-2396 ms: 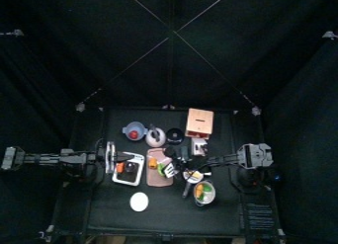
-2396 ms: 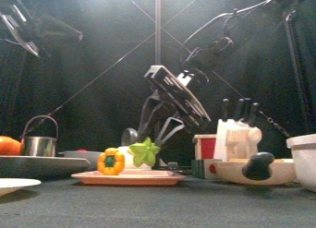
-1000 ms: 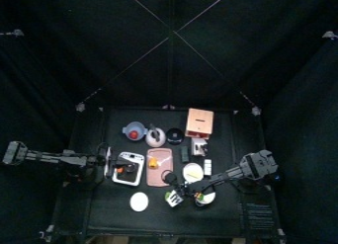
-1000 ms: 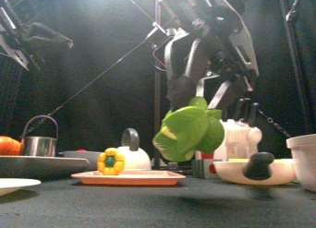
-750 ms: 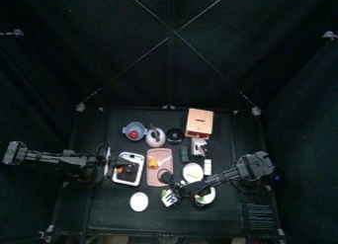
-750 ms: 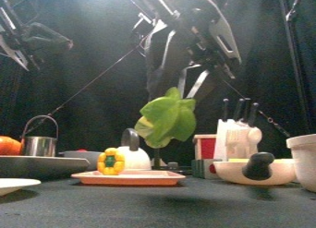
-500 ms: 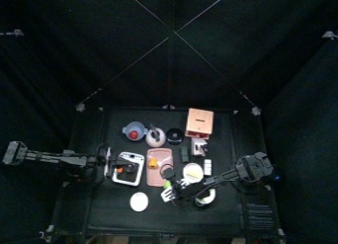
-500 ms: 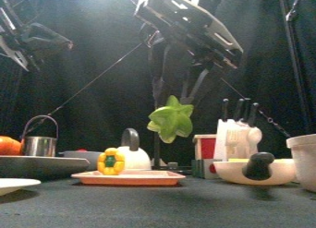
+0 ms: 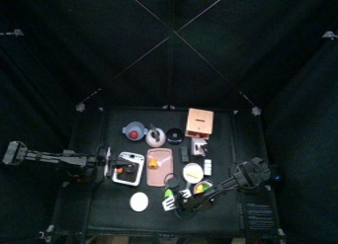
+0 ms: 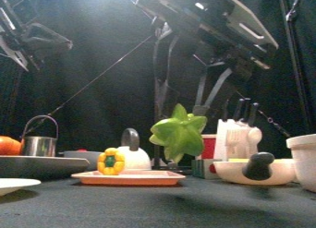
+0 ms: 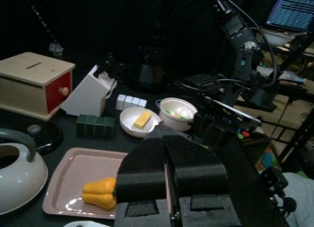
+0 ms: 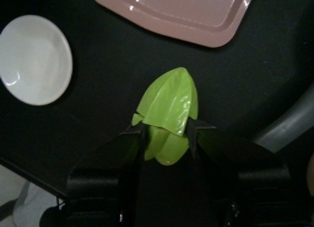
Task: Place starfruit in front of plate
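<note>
Black curtains are hemming the table; the right gripper (image 12: 166,139) is pinching a light, stiff, ridged starfruit (image 12: 167,109) by its end, jaws fairly wide.

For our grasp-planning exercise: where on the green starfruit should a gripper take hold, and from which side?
Grip the starfruit at its wider end, jaws on opposite flanks, coming in along its length, as the right gripper does. The other end tapers to a point and would likely slip.

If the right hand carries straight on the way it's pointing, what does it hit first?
Likely bare table: the right hand, holding the starfruit, points at dark tabletop between white plate and pink tray. Depth unclear.
</note>
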